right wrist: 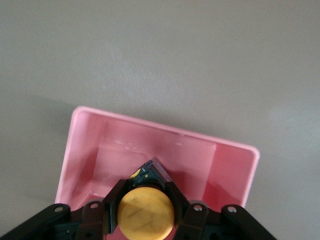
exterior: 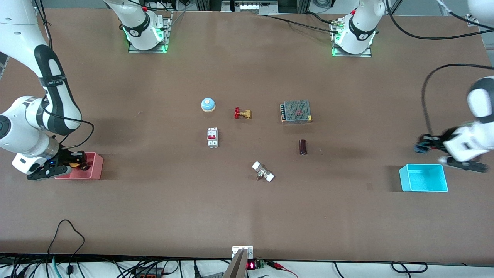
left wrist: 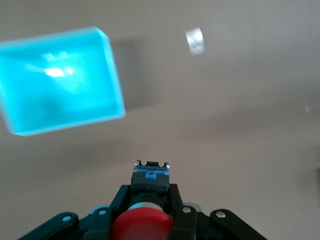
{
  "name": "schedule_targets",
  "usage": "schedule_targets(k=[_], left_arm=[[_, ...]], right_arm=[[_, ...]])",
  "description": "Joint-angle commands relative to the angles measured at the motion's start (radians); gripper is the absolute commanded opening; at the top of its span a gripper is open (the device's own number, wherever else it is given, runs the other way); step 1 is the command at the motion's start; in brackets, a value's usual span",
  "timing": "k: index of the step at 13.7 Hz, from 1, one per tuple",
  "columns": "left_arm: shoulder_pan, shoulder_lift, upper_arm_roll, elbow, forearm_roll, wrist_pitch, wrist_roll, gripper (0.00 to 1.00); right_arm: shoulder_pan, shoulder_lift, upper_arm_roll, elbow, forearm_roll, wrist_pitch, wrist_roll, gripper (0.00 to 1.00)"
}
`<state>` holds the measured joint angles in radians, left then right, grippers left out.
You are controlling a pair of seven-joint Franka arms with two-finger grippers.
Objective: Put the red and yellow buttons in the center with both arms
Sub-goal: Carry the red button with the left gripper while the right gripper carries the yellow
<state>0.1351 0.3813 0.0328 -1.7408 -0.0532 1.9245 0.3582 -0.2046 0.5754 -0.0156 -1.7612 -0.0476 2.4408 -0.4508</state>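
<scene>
Left tool (left wrist: 147, 212) hangs over the surface (exterior: 154, 216) beside the cyan bin (exterior: 423, 178), at the left arm's end of the table, clenched on the red button (left wrist: 140, 226); in the left wrist view the red cap sits between the two fingers (left wrist: 177, 210), with the button's grey and blue body projecting past the fingertips. Right tool (right wrist: 146, 207) hangs over the pink bin (exterior: 94, 170) at the right arm's end, likewise clenched, here on the yellow button (right wrist: 145, 212); in the right wrist view the yellow cap is framed by both fingers (right wrist: 110, 207) above the bin's open interior.

Largest to smallest: the brown surface carries everything. Both arms follow, the right arm (exterior: 50, 92) bent low over the pink bin, the left arm (exterior: 476, 127) raised beside the cyan bin. The cyan bin stands nearer to the front camera than the left tool's position in the front view. The grey power supply (exterior: 296, 111) lies toward the left arm's end of the central group. The pale blue bell (exterior: 208, 104) sits beside the brass valve (exterior: 242, 113), which has a red handwheel. The white circuit breaker (exterior: 212, 137) lies nearer to the front camera than the bell. The white-ended fitting (exterior: 263, 172) is the nearest of the group to the front camera, and the dark cylinder (exterior: 303, 147) lies between it and the power supply.
</scene>
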Motion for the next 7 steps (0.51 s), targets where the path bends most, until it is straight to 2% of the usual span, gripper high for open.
schedule_targets(k=[1, 3, 5, 7], left_arm=[[-0.034, -0.048, -0.004, -0.155, -0.019, 0.085, -0.065, 0.27], [-0.057, -0.047, -0.013, -0.200, -0.019, 0.140, -0.142, 0.27], [-0.092, -0.042, -0.017, -0.235, -0.020, 0.188, -0.241, 0.27], [-0.129, -0.039, -0.019, -0.285, -0.020, 0.256, -0.315, 0.27]], right_arm=[[-0.012, -0.110, 0.031, 0.011, -0.001, -0.148, -0.017, 0.34], [-0.012, -0.175, 0.042, 0.049, 0.005, -0.296, -0.011, 0.34], [-0.004, -0.251, 0.081, 0.065, 0.046, -0.417, 0.050, 0.34], [0.016, -0.308, 0.153, 0.065, 0.043, -0.492, 0.211, 0.34]])
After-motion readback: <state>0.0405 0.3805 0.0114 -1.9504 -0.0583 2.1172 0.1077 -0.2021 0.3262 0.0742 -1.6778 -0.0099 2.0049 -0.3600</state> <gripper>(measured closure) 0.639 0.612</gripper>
